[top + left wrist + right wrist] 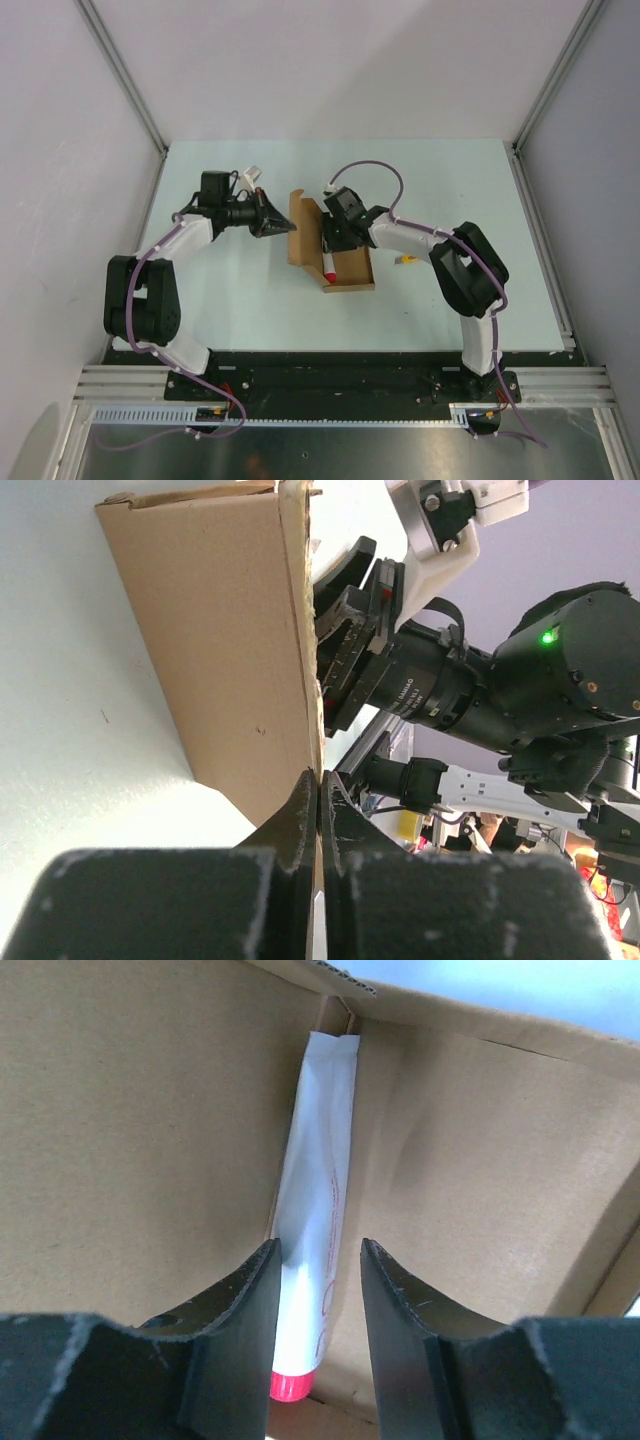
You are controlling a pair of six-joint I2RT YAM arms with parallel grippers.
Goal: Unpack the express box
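I see my left arm (150, 290) and right arm (470, 270): black joint housings, white links, thin purple cables (375, 164). A green light (547, 637) glows on one black housing; near that light, a white screwed bracket (440, 540).

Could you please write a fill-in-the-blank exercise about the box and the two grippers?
1. The left gripper pinches the raised ____ of the express box.
2. Inside lies a white tube with a ____ cap.
3. The right gripper straddles the white ____.
Missing words: flap; red; tube.
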